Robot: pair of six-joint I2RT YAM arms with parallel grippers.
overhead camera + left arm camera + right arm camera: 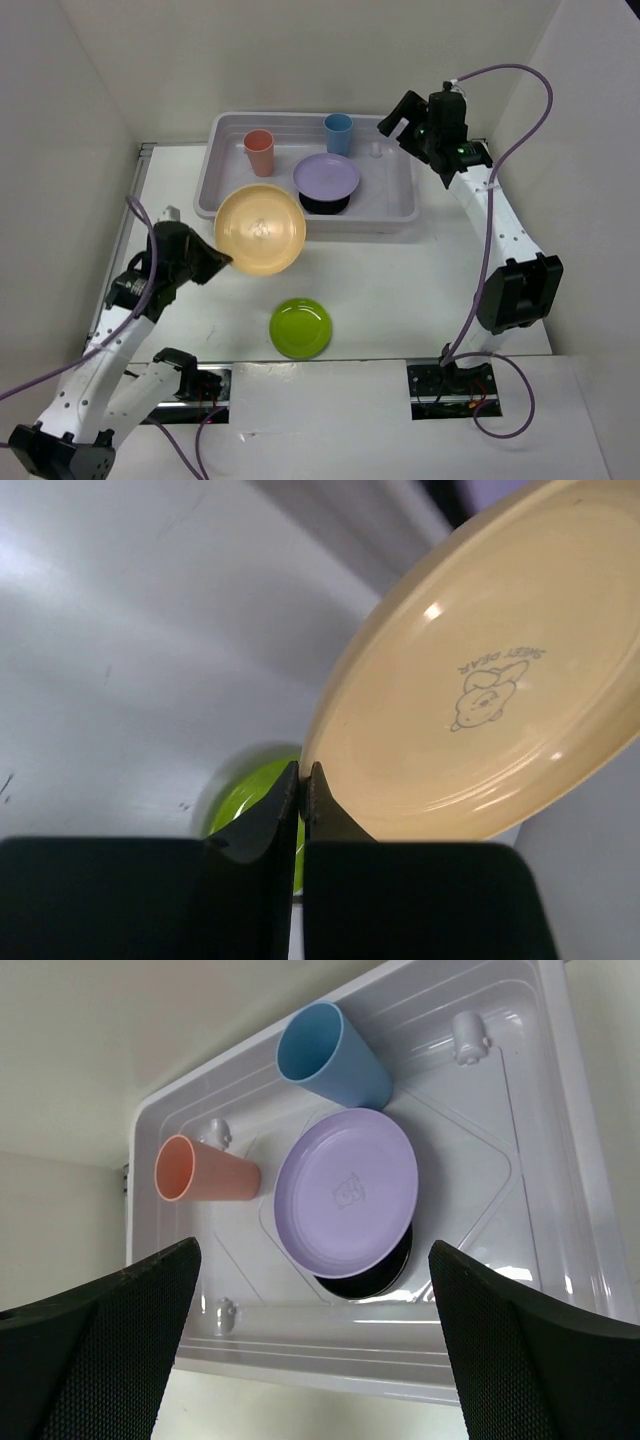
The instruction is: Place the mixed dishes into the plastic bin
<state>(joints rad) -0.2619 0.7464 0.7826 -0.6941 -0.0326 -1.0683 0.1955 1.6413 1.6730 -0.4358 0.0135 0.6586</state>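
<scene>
Two arms are sharing the white table [400, 290], and we are finding that each camera is telling us something different. From above, we are seeing the left gripper [224, 262] holding the pale orange plate [260, 229] tilted, at about 10 o'clock on the table, its far edge overlapping the 7 o'clock corner of the plastic bin [211, 172]. Only the left wrist view is showing the grip itself: both fingers [266, 828] are pinching the plate's rim, and a small bear print with lettering is facing the lens. The lime green plate [300, 327] is lying flat at 6 o'clock on the table in the overhead view; the wrist view is catching just a sliver of it behind the fingers.

The right gripper [398, 120] is hovering at the bin's 2 o'clock corner, and its own camera is showing its fingers spread wide, gripping nothing. That camera is also giving us the bin's contents. The lilac plate [346, 1192] is resting on the small black plate [365, 1278], which is peeking out at 6 o'clock. The coral-red cup [205, 1170] is standing at 9 o'clock of it and the blue cup [330, 1055] at 12 o'clock.
</scene>
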